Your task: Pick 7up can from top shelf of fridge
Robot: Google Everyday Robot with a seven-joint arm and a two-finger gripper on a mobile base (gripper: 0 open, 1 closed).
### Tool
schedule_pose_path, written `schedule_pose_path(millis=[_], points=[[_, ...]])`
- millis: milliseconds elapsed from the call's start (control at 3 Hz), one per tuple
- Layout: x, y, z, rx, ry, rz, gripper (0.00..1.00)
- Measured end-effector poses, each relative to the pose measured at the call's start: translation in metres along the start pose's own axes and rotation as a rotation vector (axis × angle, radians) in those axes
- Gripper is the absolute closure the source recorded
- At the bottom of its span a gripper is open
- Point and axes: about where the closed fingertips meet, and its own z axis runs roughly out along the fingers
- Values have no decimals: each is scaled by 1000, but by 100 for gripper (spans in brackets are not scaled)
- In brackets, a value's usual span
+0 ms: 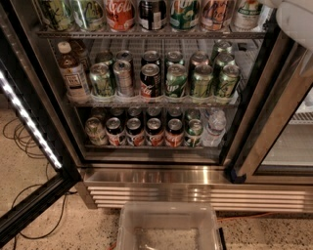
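Observation:
The fridge (195, 181) stands open in front of me, with its wire racks full of drinks. The top shelf (146, 34) runs along the upper edge of the view, and only the lower parts of its cans show. A whitish can with green marks (247, 12) stands at the right end of it, and this looks like the 7up can, though its lettering is cut off. A mostly green 7up can (183, 12) and a red Coca-Cola can (120, 12) stand further left. My gripper is out of view. Only a white part of my arm (296, 22) shows at the top right corner.
The black glass door (29, 146) hangs open at the left with a lit strip along it. The middle rack (151, 103) and lower rack (146, 145) hold several cans and bottles. A clear plastic bin (168, 227) sits on the floor below, with cables (29, 195) at the left.

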Motion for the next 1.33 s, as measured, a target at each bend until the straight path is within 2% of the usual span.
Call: schedule_pose_path(millis=[1333], points=[[8,4,1,20,41,-4,37]])
